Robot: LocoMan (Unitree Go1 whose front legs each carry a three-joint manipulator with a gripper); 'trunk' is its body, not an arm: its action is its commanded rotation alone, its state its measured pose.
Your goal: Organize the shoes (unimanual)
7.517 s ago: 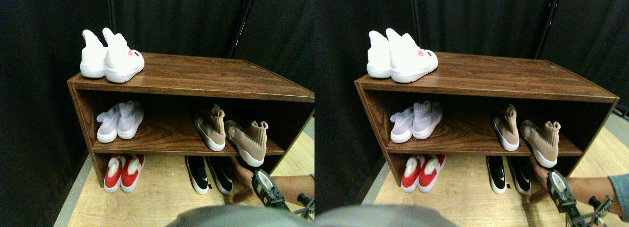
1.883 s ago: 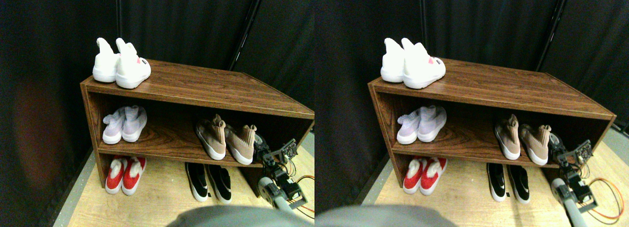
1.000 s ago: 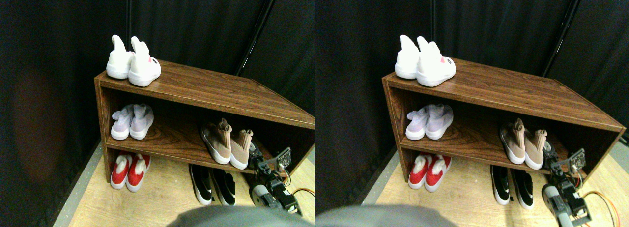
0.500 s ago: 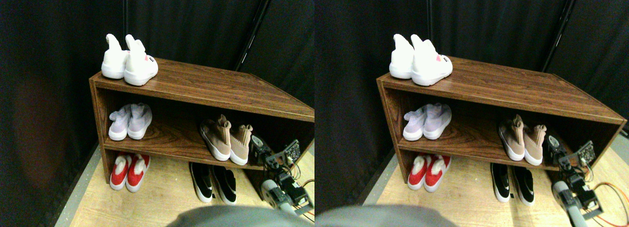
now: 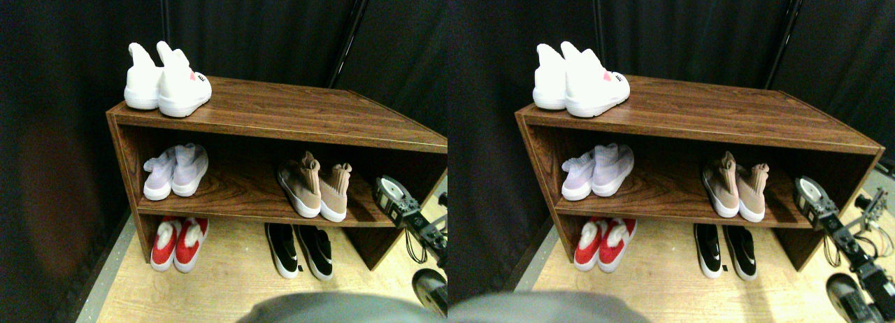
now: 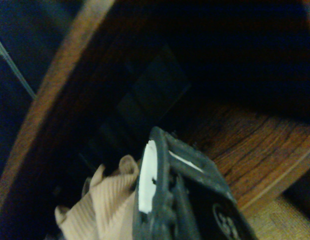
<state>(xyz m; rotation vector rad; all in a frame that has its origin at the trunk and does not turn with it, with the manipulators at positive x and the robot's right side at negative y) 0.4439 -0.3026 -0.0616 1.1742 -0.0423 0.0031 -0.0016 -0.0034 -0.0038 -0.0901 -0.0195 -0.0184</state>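
Observation:
A tan knit pair of shoes (image 5: 316, 188) with white soles stands side by side on the right of the middle shelf (image 5: 238, 190), toes to the front. On the floor below it sits a black pair (image 5: 301, 249) with white soles. My right gripper (image 5: 390, 196) hangs at the shelf's right end, a short gap to the right of the tan pair and apart from it. In the wrist view the ribbed tan ankle cuff (image 6: 102, 205) shows close beside the gripper (image 6: 165, 200), with the shelf board (image 6: 250, 145) behind it.
A white pair (image 5: 166, 82) stands on the top board of the wooden shoe rack (image 5: 294, 117). A lavender pair (image 5: 175, 170) sits on the middle shelf's left, and a red pair (image 5: 178, 242) on the floor under it. Black curtains hang behind. Loose cables (image 5: 419, 249) trail by my arm.
The right tan shoe has been pushed left and straightened against its mate. My gripper has since drawn back right and up, away from it. The person's hand is gone; the camera shifted.

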